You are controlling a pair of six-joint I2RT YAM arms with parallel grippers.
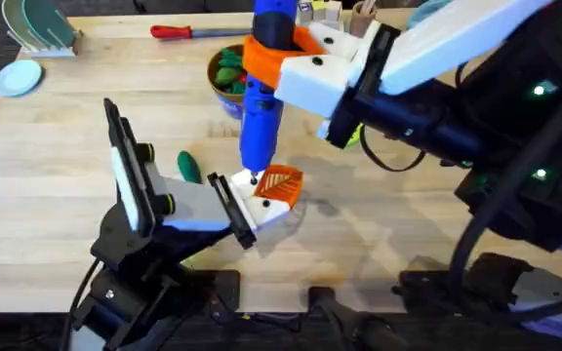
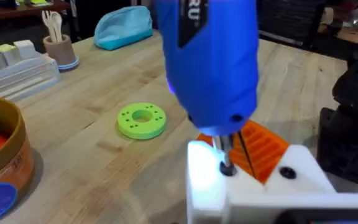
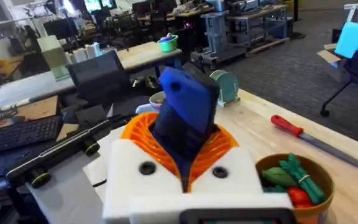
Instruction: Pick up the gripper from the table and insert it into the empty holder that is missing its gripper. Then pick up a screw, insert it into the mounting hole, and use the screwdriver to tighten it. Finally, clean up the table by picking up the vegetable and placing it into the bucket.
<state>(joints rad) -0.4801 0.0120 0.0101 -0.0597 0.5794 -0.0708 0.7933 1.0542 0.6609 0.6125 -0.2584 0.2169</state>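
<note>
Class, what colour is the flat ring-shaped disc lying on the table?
Lime green; the disc shows best in the left wrist view.

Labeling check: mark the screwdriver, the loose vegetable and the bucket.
screwdriver (image 1: 260, 117): overhead, blue body.
vegetable (image 1: 189, 166): overhead, middle of the green piece on the table.
bucket (image 2: 15, 155): left wrist, orange-brown wall.

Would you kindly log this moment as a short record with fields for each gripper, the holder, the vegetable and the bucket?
right gripper: shut on the screwdriver, held upright
screwdriver bit: down on a screw in the holder
holder: white block with the orange gripper seated in it, held by the left gripper
vegetable: dark green, lying on the table beside the left arm
bucket: behind the screwdriver, toy vegetables inside
stage: tightening; clean-up not yet done
</note>
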